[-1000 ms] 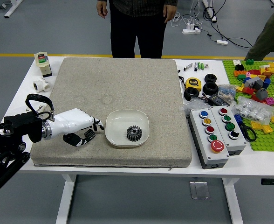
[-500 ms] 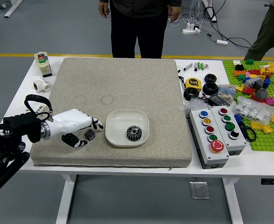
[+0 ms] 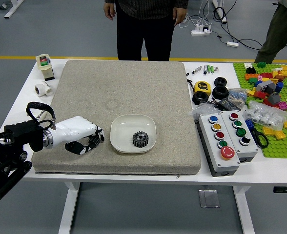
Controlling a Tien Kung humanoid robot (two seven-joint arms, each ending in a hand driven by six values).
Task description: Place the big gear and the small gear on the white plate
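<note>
My left hand [image 3: 95,139], in a white covering with black fingertips, is on the grey mat just left of the white plate [image 3: 116,141]. Its thumb and fingers are closed around the small dark gear [image 3: 93,141], which is mostly hidden by them. The big black gear [image 3: 140,139] lies flat inside the plate, right of its middle. Hand and plate are apart, with a narrow strip of mat between them. The right hand is out of view.
Grey button boxes [image 3: 220,141] stand right of the mat [image 3: 168,97], near black wheels, a yellow tape measure [image 3: 202,87] and toy bricks on green baseplates. White fittings are at the left. A person [image 3: 144,14] stands at the far side, arms hanging, hands off the table.
The left hand's fingers were spread around the small gear, leaving it in plain view; now they have closed in on it. The plate and big gear have not moved.
</note>
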